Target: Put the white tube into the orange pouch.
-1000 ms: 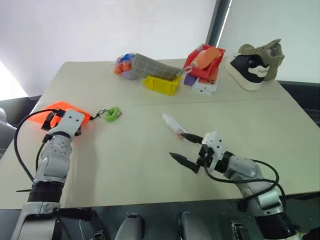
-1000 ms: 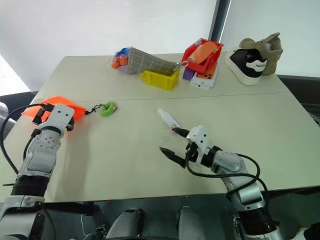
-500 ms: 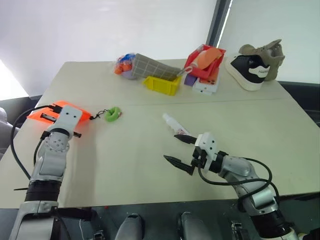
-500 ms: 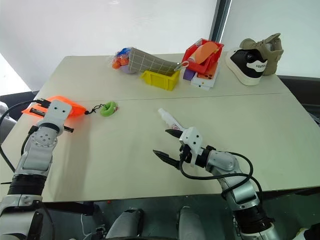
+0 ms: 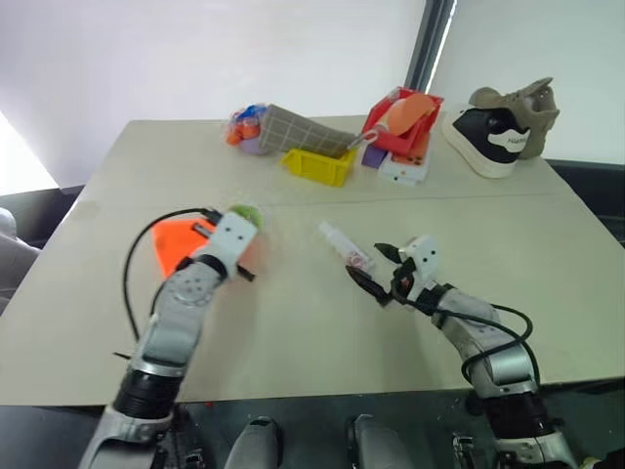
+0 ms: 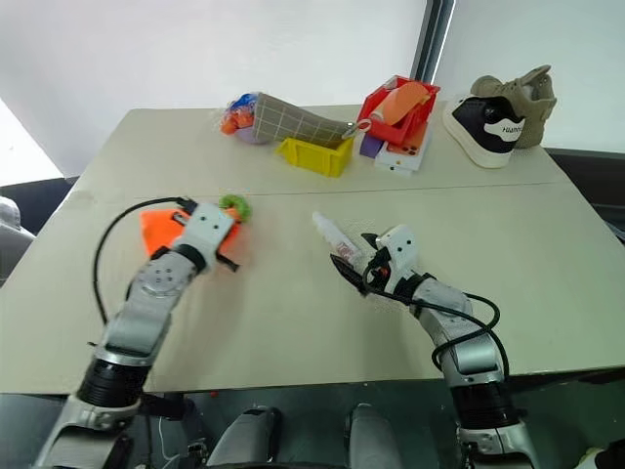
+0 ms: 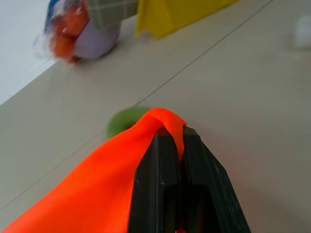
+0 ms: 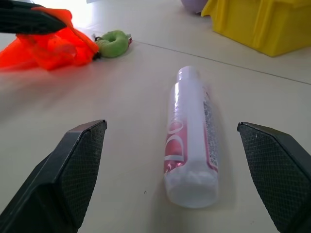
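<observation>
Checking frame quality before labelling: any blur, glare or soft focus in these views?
Left wrist view: background clutter by the yellow bin is smeared and soft; the pouch clamped in the left gripper is sharp. Right wrist view: tube crisp between the open fingers, bright washout at the top edge behind the pouch. Left eye view: window backlight blows out the table's far left corner.

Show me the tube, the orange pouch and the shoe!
tube (image 8: 190, 136), right wrist view, middle of its labelled body.
pouch (image 6: 156, 227), right eye view, bare orange fabric beside the left arm.
shoe (image 5: 493, 139), left eye view, its black side.
</observation>
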Tool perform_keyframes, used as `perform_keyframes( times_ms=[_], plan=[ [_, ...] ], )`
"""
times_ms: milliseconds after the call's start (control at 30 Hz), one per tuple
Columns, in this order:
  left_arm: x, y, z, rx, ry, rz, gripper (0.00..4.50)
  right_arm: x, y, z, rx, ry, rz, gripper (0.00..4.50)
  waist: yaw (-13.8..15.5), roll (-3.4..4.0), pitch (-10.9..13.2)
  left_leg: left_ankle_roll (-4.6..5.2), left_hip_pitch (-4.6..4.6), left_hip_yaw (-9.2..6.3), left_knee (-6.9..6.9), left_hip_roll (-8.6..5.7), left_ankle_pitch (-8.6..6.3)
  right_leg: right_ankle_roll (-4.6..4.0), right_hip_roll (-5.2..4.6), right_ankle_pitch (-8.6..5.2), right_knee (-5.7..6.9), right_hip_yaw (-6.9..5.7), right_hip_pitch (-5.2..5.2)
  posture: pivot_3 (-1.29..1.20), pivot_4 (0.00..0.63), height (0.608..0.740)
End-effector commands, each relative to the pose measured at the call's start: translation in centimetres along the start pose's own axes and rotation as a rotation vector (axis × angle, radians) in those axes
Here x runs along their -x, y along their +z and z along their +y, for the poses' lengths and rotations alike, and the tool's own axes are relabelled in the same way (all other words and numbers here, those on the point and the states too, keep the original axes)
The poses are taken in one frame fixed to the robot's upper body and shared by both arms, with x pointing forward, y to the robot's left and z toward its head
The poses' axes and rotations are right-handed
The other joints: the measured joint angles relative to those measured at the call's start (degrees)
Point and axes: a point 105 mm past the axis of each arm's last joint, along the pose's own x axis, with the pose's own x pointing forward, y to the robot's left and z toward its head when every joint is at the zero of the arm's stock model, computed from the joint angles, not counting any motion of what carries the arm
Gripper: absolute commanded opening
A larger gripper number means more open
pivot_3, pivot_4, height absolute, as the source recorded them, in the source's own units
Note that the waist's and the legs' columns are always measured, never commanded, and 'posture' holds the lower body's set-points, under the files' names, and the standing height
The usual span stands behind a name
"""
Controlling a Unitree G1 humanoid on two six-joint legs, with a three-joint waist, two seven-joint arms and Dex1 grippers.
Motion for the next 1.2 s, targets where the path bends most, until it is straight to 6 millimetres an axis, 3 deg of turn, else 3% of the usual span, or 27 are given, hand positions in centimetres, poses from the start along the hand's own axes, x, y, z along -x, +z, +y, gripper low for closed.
perform_keyframes(
  times_ms=[33, 200, 467, 567, 700, 800, 967, 1200],
  plan=[
    [0.3, 3.7, -2.0, 0.01, -0.089, -0.103, 0.03, -0.4, 0.7, -0.2, -0.001, -0.005, -0.028, 4.5, -0.15, 0.0, 0.0, 0.0, 0.0, 0.0, 0.0, 0.0, 0.0, 0.0, 0.01, 0.0, 0.01, 0.0, 0.0, 0.0, 0.15, 0.74],
    [1.6, 4.3, -2.9, 0.057, -0.194, -0.094, 0.03, -1.6, -1.0, -0.4, 0.006, -0.007, 0.032, 4.5, -0.53, 0.02, 0.0, 0.02, 0.06, 0.0, -0.01, 0.01, 0.0, 0.0, 0.06, -0.01, 0.07, 0.01, -0.03, 0.0, 0.15, 0.74],
    [6.6, -1.5, 2.9, 0.153, -0.185, 0.072, 0.03, -3.3, -1.8, -0.9, 0.013, -0.044, 0.044, 4.5, -0.91, 0.11, 0.03, 0.03, 0.06, -0.05, -0.03, 0.05, 0.0, -0.04, 0.12, -0.02, 0.15, 0.02, -0.12, 0.0, 0.15, 0.74],
    [8.4, -3.1, 3.5, 0.153, -0.217, 0.12, 0.03, -3.6, -2.0, -0.9, 0.011, -0.046, 0.043, 4.5, -0.75, 0.11, 0.03, 0.03, 0.05, -0.03, -0.02, 0.04, 0.0, -0.06, 0.08, -0.02, 0.09, 0.03, -0.1, 0.0, 0.15, 0.74],
    [8.7, -3.0, 2.8, 0.168, -0.257, 0.094, 0.03, -4.0, -2.0, -1.2, 0.007, -0.053, 0.037, 4.5, -0.06, 0.11, 0.03, 0.02, 0.03, -0.03, -0.01, 0.04, 0.0, -0.12, 0.06, 0.01, 0.06, 0.03, -0.07, 0.0, 0.15, 0.74],
    [8.3, -2.7, 2.4, 0.177, -0.257, 0.075, 0.0, -4.1, -2.1, -1.5, 0.005, -0.066, 0.034, 3.69, -0.17, 0.1, 0.03, 0.01, 0.04, -0.03, 0.01, 0.03, 0.0, -0.11, 0.04, 0.0, 0.06, 0.03, -0.04, 0.0, 0.15, 0.74],
    [7.5, -2.2, 1.8, 0.201, -0.256, 0.044, 0.0, -4.0, -2.0, -1.6, 0.009, -0.07, 0.025, 1.21, -0.33, 0.1, 0.02, 0.01, 0.06, -0.03, -0.02, 0.03, 0.0, -0.28, 0.07, 0.12, 0.09, 0.03, -0.06, 0.0, 0.15, 0.74],
    [6.5, -0.9, 0.3, 0.253, -0.309, -0.02, 0.0, -2.2, -0.5, -1.0, 0.048, -0.019, -0.026, 1.1, -0.11, 0.11, 0.03, 0.02, 0.04, -0.04, -0.01, 0.03, 0.0, -0.27, 0.07, 0.11, 0.08, 0.03, -0.05, 0.0, 0.15, 0.74]
  ],
)
